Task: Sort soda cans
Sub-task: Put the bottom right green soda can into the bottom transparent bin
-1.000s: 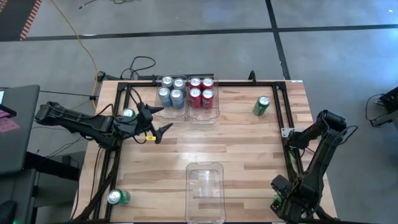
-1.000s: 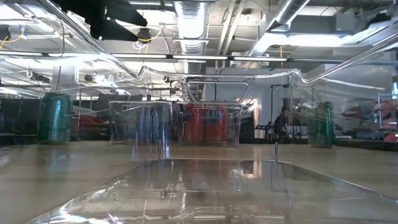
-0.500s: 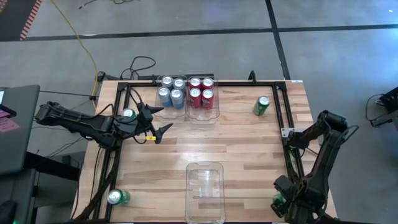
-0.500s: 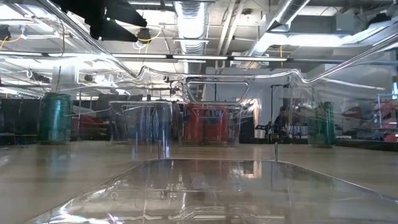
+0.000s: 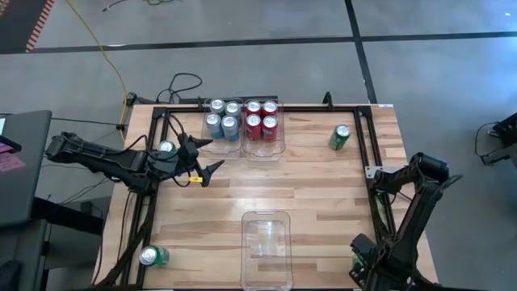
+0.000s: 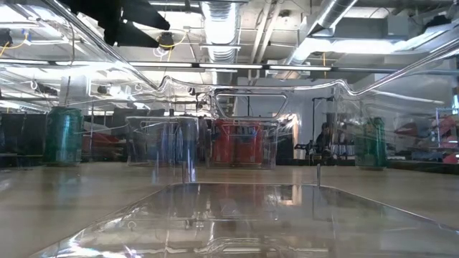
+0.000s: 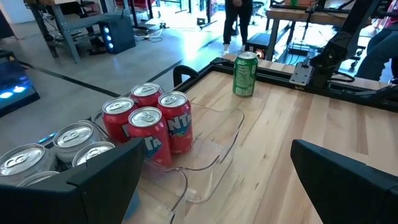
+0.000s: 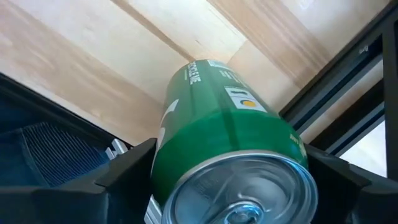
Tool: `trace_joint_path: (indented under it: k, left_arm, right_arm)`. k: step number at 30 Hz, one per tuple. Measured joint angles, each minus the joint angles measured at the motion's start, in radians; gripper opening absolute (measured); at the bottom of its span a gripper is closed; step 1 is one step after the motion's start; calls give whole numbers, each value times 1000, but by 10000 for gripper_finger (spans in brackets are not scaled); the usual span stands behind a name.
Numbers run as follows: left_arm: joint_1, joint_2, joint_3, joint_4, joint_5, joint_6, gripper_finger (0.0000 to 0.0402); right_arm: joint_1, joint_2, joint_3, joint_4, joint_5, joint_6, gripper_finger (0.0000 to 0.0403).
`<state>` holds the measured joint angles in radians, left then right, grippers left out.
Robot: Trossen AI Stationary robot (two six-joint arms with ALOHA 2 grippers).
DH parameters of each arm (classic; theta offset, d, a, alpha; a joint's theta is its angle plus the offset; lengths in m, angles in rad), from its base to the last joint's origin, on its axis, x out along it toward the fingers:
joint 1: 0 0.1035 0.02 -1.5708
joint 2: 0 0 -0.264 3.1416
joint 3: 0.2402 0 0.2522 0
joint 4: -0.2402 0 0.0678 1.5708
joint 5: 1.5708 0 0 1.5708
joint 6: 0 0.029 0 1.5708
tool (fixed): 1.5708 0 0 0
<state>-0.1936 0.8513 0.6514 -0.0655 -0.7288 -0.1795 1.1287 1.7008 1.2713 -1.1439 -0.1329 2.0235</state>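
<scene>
Right gripper (image 8: 230, 186) sits off the table's near right corner, fingers clamped on a green can (image 8: 227, 158) over light wood planks and a black frame rail (image 8: 348, 81). Left gripper (image 5: 208, 155) hangs spread wide and empty over the wooden table (image 5: 323, 190), with the four red cans (image 7: 149, 121) and four silver-blue cans (image 5: 222, 117) in clear bins (image 5: 242, 149) just ahead of it, one green can (image 5: 166, 148) beside its wrist, another (image 5: 339, 137) far across, another (image 5: 152, 257) well behind. Grey concrete floor (image 5: 242, 48) with a yellow cable (image 5: 109, 56) surrounds the table; the low view shows ceiling ducts (image 6: 222, 18) and an empty bin (image 6: 237, 215) up close.
</scene>
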Motion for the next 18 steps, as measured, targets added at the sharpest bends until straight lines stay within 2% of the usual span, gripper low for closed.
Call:
trace_joint_path:
  k: [6,12,18]
  left_arm:
    - [0,0,0,3,0,-6,398]
    - [0,0,0,-7,0,-8,398]
    - [0,0,0,-103,0,-76,398]
  right_arm:
    - [-38,0,0,-1,-13,-69,314]
    - [-123,0,1,-12,-32,-221,315]
    - [-223,1,62,-91,-20,-416,315]
